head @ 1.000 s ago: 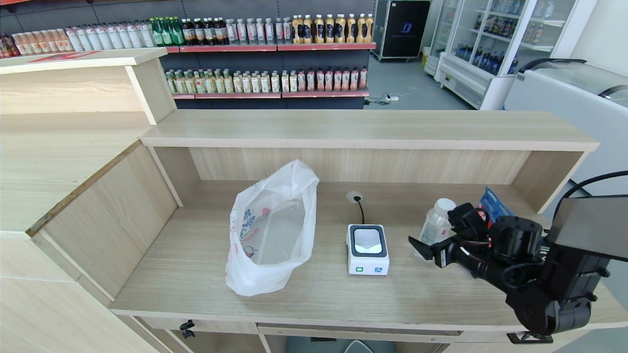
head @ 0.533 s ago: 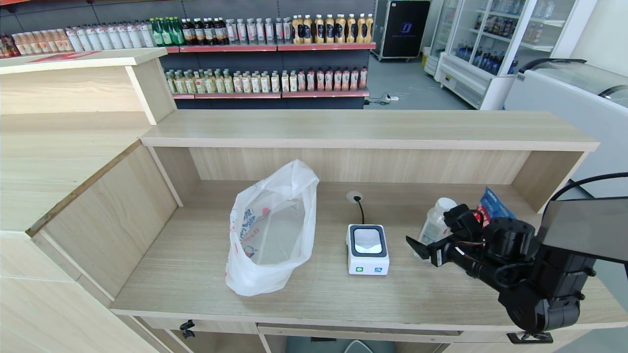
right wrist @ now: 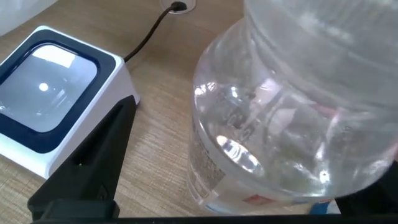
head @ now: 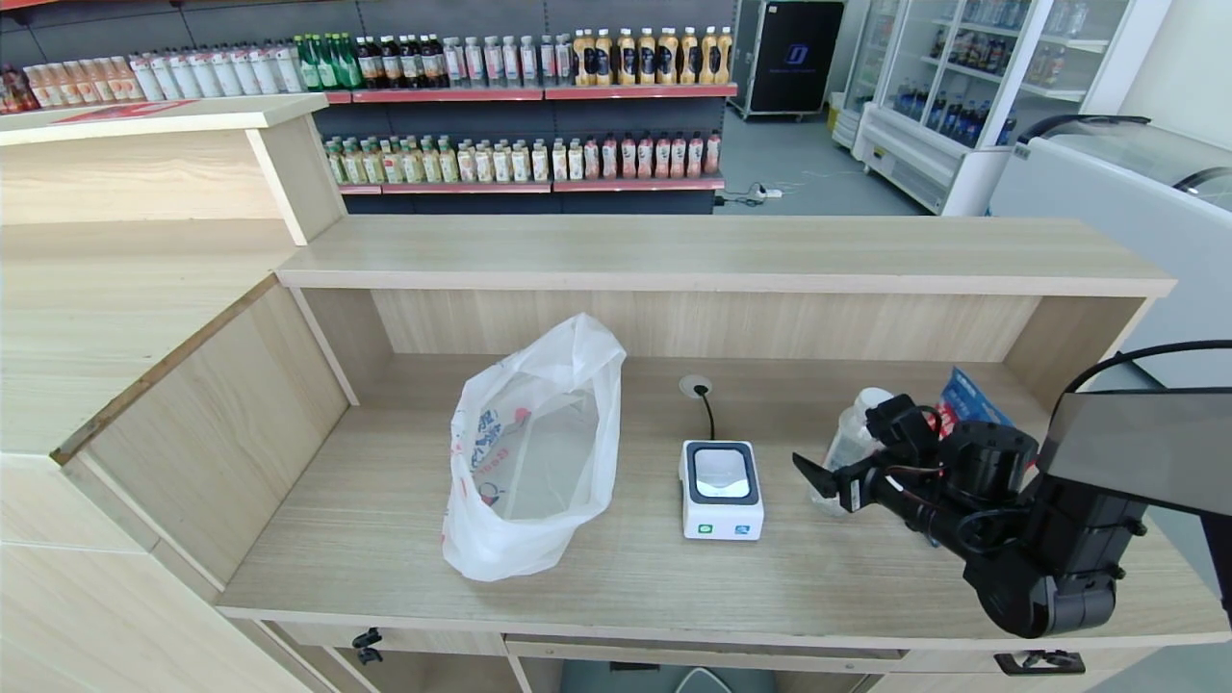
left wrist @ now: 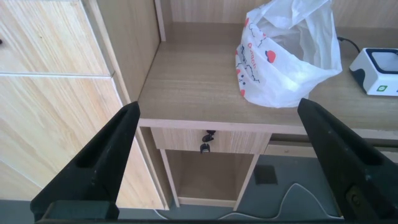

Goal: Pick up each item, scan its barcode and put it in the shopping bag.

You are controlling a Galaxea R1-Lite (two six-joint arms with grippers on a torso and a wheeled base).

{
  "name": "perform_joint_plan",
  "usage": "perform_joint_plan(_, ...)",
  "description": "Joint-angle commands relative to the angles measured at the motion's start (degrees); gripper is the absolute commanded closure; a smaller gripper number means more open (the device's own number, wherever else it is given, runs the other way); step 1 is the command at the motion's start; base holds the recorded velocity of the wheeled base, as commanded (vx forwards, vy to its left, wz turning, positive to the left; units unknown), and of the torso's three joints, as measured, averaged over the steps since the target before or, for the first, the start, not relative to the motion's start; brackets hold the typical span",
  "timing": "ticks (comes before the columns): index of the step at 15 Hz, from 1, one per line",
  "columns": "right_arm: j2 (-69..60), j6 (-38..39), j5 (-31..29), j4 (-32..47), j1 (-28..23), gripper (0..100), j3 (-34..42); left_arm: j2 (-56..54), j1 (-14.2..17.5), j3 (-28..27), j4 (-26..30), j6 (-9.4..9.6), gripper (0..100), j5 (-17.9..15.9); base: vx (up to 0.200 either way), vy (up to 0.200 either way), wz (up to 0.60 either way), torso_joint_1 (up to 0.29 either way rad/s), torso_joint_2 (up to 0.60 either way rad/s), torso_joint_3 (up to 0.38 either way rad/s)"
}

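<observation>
- Right now the right pincer is spread, one black finger on each side of the clear plastic bottle. It is not pinching it, since the right wrist view shows a strip of bare wood between one finger and the bottle's wall.
- That bottle stands upright on the tabletop, white cap on top, at about 3 o'clock of the scanner and just beside it.
- At about 2 o'clock of the bottle, close beside it, a blue packet leans near the back wall, partly hidden by the arm.
- The scanner is a small white box with a dark-framed glass window facing up. Its black cable runs off toward 12 o'clock into a round hole in the tabletop.
- At 9 o'clock of the scanner, near but not touching, the shopping bag sits slumped. It is thin white plastic with red and blue print, and its mouth gapes open.
- The left pincer is spread wide with nothing between its fingers. It is held well up, out past the tabletop's near edge, at roughly 7 o'clock of the bag.
- Under that near edge a key hangs in a drawer lock.
- Far off at 12 o'clock, store shelves carry rows of drink bottles.
</observation>
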Motion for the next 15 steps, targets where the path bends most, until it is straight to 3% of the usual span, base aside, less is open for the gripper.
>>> perform_joint_plan(1, 0.8, -0.1, 0.7, -0.1, -0.1, 0, -0.6, 0.0, 0.0, 0.0, 0.0, 0.02, 0, 0.0, 0.000, 0.000, 0.00, 0.000, 0.00, 0.000)
perform_joint_plan(5, 1.9, 0.0, 2.4, -1.0, -0.2, 0, -0.9, 0.0, 0.0, 0.0, 0.0, 0.02, 0, 0.0, 0.000, 0.000, 0.00, 0.000, 0.00, 0.000)
perform_joint_plan(6, 2.2, 0.0, 2.9, -1.5, -0.3, 100, -1.3, 0.0, 0.0, 0.0, 0.0, 0.02, 0, 0.0, 0.000, 0.000, 0.00, 0.000, 0.00, 0.000)
perform_joint_plan(15, 1.7, 0.7, 2.9, -1.7, -1.2, 100, -2.0, 0.0, 0.0, 0.0, 0.0, 0.02, 0, 0.0, 0.000, 0.000, 0.00, 0.000, 0.00, 0.000)
